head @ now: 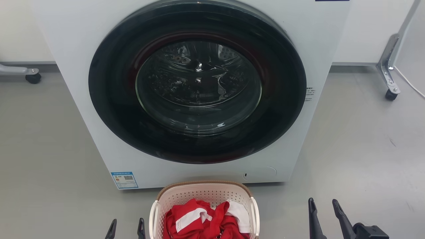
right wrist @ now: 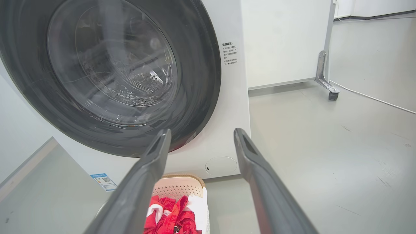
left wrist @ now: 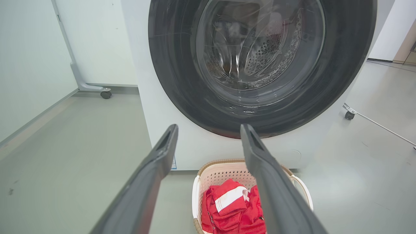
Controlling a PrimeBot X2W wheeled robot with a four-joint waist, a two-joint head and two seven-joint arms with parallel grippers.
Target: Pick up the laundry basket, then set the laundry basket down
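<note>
Laundry basket (head: 202,195) | head view: on floor before washing machine (head: 318,39), red clothes (head: 199,220) inside; left gripper (head: 127,221) and right gripper (head: 322,201) flank it, untouching | left wrist view: jaws wide, empty | right wrist view: same, likely staged for two-handle lift

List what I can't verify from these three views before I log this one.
- laundry basket: near end cut off by the head view's bottom edge; partly behind the left gripper and right gripper in their wrist views.
- Basket floor: covered by red and white clothes.
- Blue label on washing machine: print too small.
- Drum contents: glare on door glass, all views.
</note>
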